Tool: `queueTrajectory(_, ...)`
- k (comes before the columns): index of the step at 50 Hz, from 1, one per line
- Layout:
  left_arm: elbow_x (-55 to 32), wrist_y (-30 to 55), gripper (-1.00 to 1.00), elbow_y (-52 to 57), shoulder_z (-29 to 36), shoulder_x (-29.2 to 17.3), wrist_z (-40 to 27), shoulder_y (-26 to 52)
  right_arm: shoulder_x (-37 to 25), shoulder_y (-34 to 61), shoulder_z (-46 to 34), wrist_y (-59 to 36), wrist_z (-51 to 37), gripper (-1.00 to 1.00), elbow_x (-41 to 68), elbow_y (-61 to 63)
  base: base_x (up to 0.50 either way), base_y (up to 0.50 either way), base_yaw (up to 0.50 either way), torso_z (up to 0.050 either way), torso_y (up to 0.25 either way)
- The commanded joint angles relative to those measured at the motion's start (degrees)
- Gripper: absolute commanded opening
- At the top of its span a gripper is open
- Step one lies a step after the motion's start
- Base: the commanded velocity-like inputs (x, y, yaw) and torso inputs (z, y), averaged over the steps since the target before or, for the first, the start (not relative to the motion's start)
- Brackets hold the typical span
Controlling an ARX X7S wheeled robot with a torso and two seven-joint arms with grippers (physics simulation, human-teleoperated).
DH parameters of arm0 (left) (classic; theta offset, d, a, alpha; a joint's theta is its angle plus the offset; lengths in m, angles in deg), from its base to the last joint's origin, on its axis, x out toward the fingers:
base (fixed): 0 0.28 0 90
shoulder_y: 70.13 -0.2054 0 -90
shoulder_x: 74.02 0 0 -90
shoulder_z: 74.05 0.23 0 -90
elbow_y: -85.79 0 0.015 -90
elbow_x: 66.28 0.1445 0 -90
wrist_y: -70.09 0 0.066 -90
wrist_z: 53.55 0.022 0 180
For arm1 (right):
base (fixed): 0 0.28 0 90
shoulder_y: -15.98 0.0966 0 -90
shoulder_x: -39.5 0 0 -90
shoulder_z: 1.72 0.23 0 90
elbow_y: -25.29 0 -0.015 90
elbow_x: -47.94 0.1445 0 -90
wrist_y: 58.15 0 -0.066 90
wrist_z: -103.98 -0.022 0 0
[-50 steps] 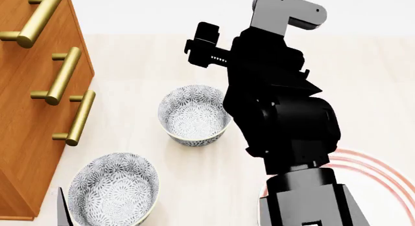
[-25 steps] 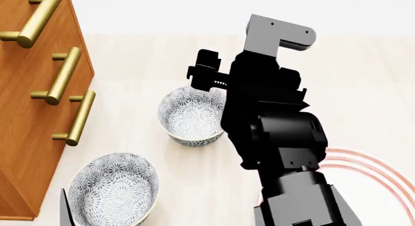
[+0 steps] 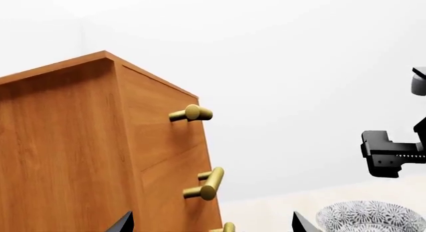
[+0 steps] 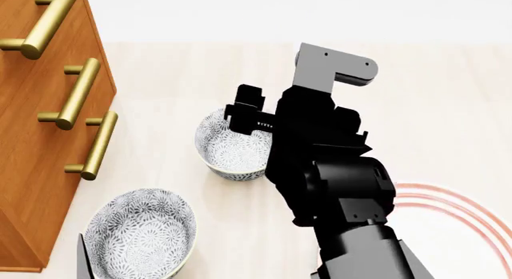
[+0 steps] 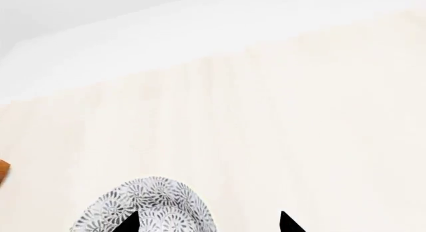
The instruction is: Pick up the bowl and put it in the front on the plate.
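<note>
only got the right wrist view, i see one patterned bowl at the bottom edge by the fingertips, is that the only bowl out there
Observer: No. The head view shows two: the far bowl, whose rim your open right gripper overlaps, and a near bowl closer to the robot.
Operator: where's the plate
Observer: The red-ringed plate lies to the robot's right of the far bowl, partly hidden behind the right arm.
Operator: anything on the other side
Observer: A wooden drawer cabinet with brass handles stands to the left of both bowls.
</note>
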Motion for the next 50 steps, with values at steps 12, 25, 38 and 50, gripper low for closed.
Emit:
queueTrajectory(12, 0.45, 0.58, 1.00, -0.24, 0.12, 0.04, 0.17, 0.26, -0.25, -2.44, -0.71, -0.21, -0.97, 1.00, 3.39, 1.45, 0.00, 0.00, 0.00, 0.000, 0.000)
queueTrajectory(25, 0.24, 0.98, 1.00, -0.36, 0.50, -0.20, 0.07, 0.55, 0.17, -2.73, -0.74, 0.04, -1.20, 1.00, 5.40, -0.19, 0.00, 0.00, 0.00, 0.000, 0.000)
queueTrajectory(38, 0.03, 1.27, 1.00, -0.46, 0.86, -0.47, -0.08, 0.65, -0.21, -3.85, -0.91, -0.77, -2.73, 1.00, 7.72, 1.42, 0.00, 0.00, 0.00, 0.000, 0.000)
queueTrajectory(50, -0.07, 1.32, 1.00, -0.56, 1.17, -0.69, -0.34, 0.70, -0.41, -4.57, -1.97, -0.65, -3.22, 1.00, 8.49, 2.30, 0.00, 0.00, 0.00, 0.000, 0.000)
